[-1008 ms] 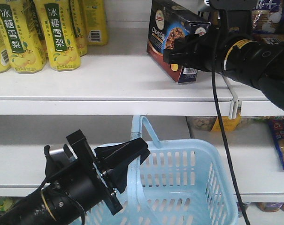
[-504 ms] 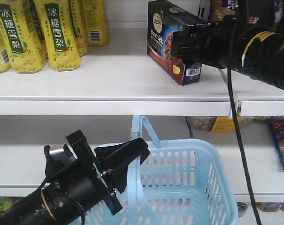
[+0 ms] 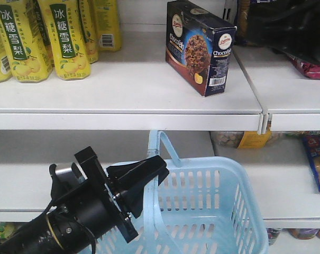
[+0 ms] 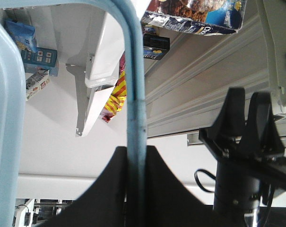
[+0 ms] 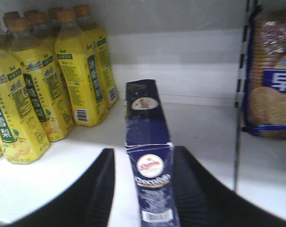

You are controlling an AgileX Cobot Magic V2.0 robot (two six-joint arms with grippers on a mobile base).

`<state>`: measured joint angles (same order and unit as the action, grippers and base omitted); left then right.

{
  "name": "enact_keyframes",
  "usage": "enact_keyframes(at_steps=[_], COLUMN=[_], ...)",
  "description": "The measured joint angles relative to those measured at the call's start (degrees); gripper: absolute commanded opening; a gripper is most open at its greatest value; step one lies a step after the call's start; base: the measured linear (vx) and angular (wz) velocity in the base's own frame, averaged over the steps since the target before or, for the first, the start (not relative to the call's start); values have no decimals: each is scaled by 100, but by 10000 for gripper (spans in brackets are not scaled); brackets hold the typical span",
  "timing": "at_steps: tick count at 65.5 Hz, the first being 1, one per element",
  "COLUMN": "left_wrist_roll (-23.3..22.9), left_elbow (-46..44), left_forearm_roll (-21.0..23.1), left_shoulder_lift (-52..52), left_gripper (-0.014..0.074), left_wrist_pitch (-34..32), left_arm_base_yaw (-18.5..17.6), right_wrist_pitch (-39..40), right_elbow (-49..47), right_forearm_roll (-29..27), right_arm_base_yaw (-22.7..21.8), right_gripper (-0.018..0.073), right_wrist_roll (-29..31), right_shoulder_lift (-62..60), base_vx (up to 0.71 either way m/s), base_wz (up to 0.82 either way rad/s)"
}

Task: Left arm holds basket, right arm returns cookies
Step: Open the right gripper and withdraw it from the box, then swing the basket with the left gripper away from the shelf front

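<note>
Right gripper (image 5: 142, 189) spread wide, fingers flanking the cookies (image 3: 200, 46) without touching: released. The box stands upright on the top shelf (image 3: 122, 90), bottles (image 3: 64, 37) at nine o'clock. Left gripper (image 3: 141, 177) clamped on the basket (image 3: 212, 211) handle. Looks delivered; next, back the right arm out straight.

Cookies (image 3: 201, 46): dark navy box, brown chocolate-chip cookie print, round red-white logo, white barcode patch, small yellow spot near bottom
Basket (image 3: 212, 211): light blue, slotted sides; hoop handle (image 4: 134, 85) pale blue
Bottles (image 3: 40, 37), far left: yellow, green label bands, white characters, orange caps
Shelf (image 3: 122, 84): white
Left gripper (image 3: 141, 174): black; silver block beside it
</note>
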<state>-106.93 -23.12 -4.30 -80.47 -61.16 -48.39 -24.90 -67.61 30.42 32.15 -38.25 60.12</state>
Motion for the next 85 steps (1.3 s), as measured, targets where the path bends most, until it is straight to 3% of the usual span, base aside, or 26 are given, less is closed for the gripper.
enact_keyframes(at_steps=[9,22,59,85], left_wrist_roll=[0,0,0,0], left_elbow=[0,0,0,0], left_forearm_roll=[0,0,5,5], left_shoulder_lift=[0,0,0,0], left_gripper=[-3,-3,-3,-3], left_wrist_pitch=[0,0,0,0], left_arm_base_yaw=[0,0,0,0], right_wrist_pitch=[-518,-810,-971,-1093], right_elbow=[0,215,2737,3313], right_forearm_roll=[187,424,501,195], right_arm_base_yaw=[0,0,0,0], right_gripper=[-17,-10,-10,-10], right_wrist_roll=[12,21,41,41], right_shoulder_lift=[-469,-1213,-4018,-4378], base_vx=[0,0,0,0], base_wz=[0,0,0,0])
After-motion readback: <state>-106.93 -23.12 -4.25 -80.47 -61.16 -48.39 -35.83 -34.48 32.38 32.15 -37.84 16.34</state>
